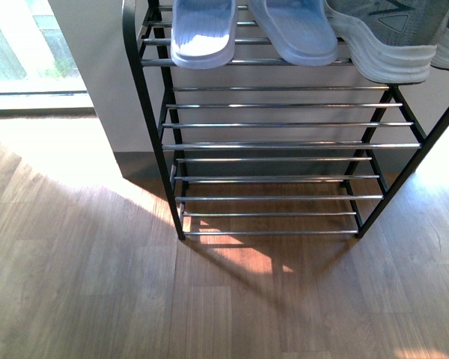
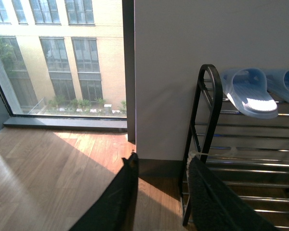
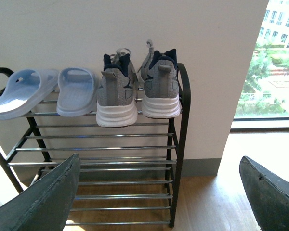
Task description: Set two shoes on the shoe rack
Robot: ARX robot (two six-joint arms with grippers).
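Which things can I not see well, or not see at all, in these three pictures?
- Front view: the sneakers and slippers are cut off by the top edge; the second sneaker shows only as a sliver at the right edge.
- Left wrist view: the sneakers lie beyond the right edge; only the slippers show.
- Right wrist view: the sneakers' toes and laces face the wall, hidden behind the heels.
- Shoe rack: no view shows it whole.

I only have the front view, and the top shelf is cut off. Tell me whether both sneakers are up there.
Observer: Yes. The right wrist view shows both sneakers side by side on the rack's top shelf, heels facing out.
Operator: Report what is next to them.
Observer: Two pale blue slippers, on the same shelf.
Operator: Report the pincers.
Observer: The right pincer is open, empty and off the rack.
Operator: And the left.
Observer: The left pincer is open and empty beside the rack's other end.
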